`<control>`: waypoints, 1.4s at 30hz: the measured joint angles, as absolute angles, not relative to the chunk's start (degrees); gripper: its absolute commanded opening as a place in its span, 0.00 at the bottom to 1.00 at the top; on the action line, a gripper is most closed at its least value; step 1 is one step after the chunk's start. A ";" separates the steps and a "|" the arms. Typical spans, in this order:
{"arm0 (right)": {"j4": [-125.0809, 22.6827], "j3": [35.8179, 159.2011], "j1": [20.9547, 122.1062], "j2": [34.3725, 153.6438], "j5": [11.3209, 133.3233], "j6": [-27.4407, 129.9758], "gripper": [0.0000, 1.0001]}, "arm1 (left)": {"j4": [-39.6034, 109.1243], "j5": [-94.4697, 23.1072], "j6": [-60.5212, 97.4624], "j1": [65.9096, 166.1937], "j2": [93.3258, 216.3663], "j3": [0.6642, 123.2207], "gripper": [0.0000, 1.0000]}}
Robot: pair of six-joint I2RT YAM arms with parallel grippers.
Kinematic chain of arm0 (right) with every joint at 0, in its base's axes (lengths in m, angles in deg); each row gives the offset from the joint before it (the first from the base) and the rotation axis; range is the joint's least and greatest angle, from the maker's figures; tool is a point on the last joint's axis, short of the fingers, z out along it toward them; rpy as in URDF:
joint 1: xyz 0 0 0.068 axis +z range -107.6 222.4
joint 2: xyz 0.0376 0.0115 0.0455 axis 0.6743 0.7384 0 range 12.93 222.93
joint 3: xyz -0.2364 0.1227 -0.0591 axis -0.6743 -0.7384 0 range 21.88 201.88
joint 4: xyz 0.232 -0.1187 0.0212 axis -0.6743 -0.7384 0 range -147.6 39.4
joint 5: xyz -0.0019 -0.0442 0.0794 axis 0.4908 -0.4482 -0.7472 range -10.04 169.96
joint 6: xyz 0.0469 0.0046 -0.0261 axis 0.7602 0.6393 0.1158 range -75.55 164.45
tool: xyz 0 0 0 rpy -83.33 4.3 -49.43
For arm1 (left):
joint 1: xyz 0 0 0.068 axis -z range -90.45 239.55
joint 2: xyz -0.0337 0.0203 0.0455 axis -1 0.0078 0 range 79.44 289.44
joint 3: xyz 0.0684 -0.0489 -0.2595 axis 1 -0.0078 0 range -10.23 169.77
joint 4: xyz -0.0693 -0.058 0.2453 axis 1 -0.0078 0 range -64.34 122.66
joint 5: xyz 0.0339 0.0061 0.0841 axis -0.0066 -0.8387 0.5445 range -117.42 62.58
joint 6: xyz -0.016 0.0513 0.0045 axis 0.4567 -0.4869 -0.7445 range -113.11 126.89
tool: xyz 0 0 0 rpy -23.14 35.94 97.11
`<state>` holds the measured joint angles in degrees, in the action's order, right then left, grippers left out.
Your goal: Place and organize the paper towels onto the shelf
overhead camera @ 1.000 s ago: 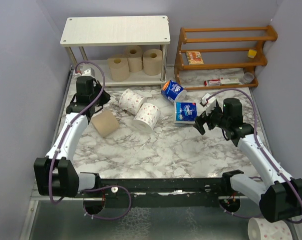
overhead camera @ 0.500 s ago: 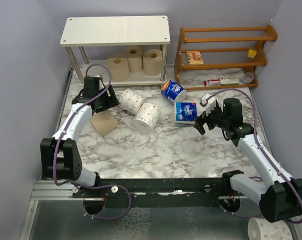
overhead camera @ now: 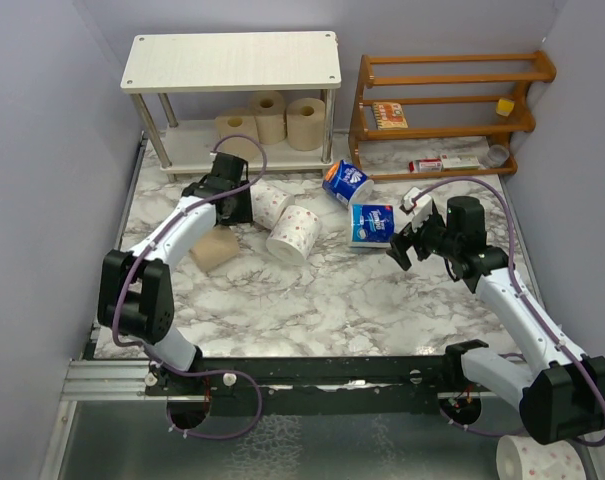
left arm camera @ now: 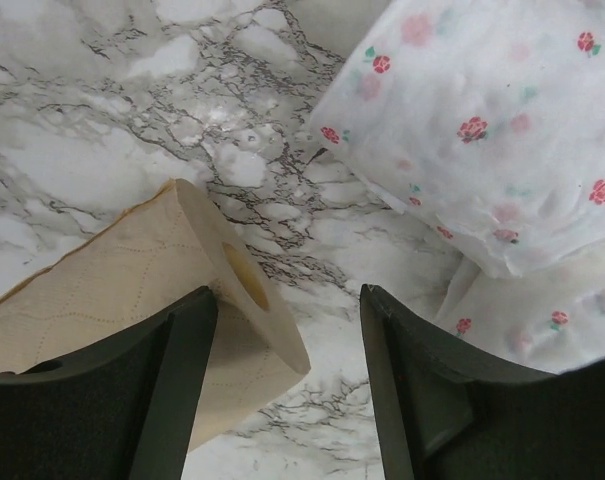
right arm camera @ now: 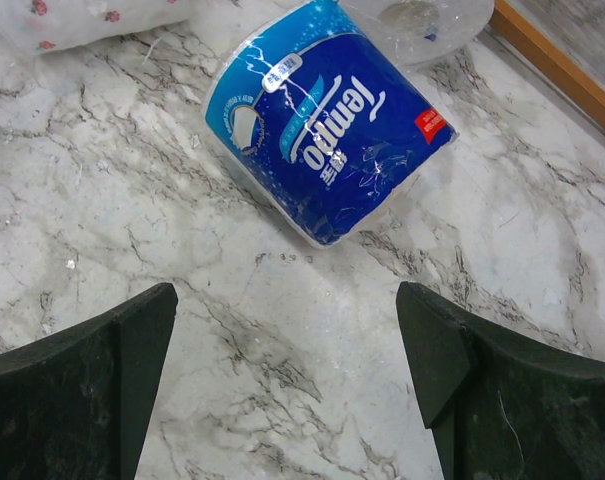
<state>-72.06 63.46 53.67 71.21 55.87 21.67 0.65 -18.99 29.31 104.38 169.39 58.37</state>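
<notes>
The shelf (overhead camera: 232, 60) stands at the back left, with three tan paper towels (overhead camera: 270, 112) on its lower board. A tan roll (overhead camera: 214, 250) lies loose on the marble table, beside two white pink-dotted rolls (overhead camera: 294, 233). My left gripper (overhead camera: 235, 203) hovers open between the tan roll (left arm camera: 132, 290) and the dotted rolls (left arm camera: 482, 120), holding nothing. Two blue-wrapped rolls (overhead camera: 347, 183) lie mid-right. My right gripper (overhead camera: 407, 245) stands open and empty just short of the nearer blue roll (right arm camera: 327, 140).
An orange-brown wooden rack (overhead camera: 452, 100) with small items stands at the back right. The clear-wrapped end of the other blue roll lies beyond the nearer blue roll. Another dotted roll (overhead camera: 542, 460) sits off the table at the front right. Purple walls close in both sides.
My left arm swung right, from beside the loose tan roll toward the dotted rolls, and its jaws went from shut to open. The right arm has not moved.
</notes>
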 measured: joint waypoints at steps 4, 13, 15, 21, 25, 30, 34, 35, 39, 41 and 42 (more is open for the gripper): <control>-72.06 63.46 53.67 71.36 55.87 21.67 0.93 | -1.52 -12.22 28.12 108.36 171.95 60.32 0.49; -72.06 63.46 53.67 71.38 55.84 21.67 0.93 | -8.62 2.14 26.68 114.98 176.67 65.67 0.54; -72.06 63.46 53.67 71.38 55.84 21.67 0.92 | -10.17 4.81 26.55 116.27 178.00 67.09 0.55; -72.08 63.46 53.67 71.51 55.65 21.65 0.93 | -14.06 12.20 25.81 119.73 179.97 69.47 0.57; -72.17 63.46 53.67 71.95 55.36 21.65 0.93 | -16.07 16.33 25.44 121.12 180.30 70.83 0.57; -72.60 63.46 53.67 72.15 55.12 21.65 0.93 | -17.49 19.80 25.13 121.61 180.63 71.00 0.56; -72.89 63.46 53.67 72.15 55.04 21.65 0.93 | -18.08 20.70 25.17 121.50 181.28 70.83 0.56; -72.97 63.46 53.67 72.13 55.01 21.65 0.93 | -18.08 20.72 25.20 121.52 181.50 70.63 0.55; -73.06 63.46 53.67 72.13 54.99 21.65 0.92 | -18.06 20.74 25.44 121.56 183.07 69.23 0.50; -73.06 63.46 53.67 72.13 54.97 21.65 0.92 | -18.00 20.70 25.48 121.56 183.75 68.64 0.48; -73.06 63.46 53.67 72.13 54.97 21.65 0.92 | -17.95 20.70 25.52 121.54 184.12 68.45 0.48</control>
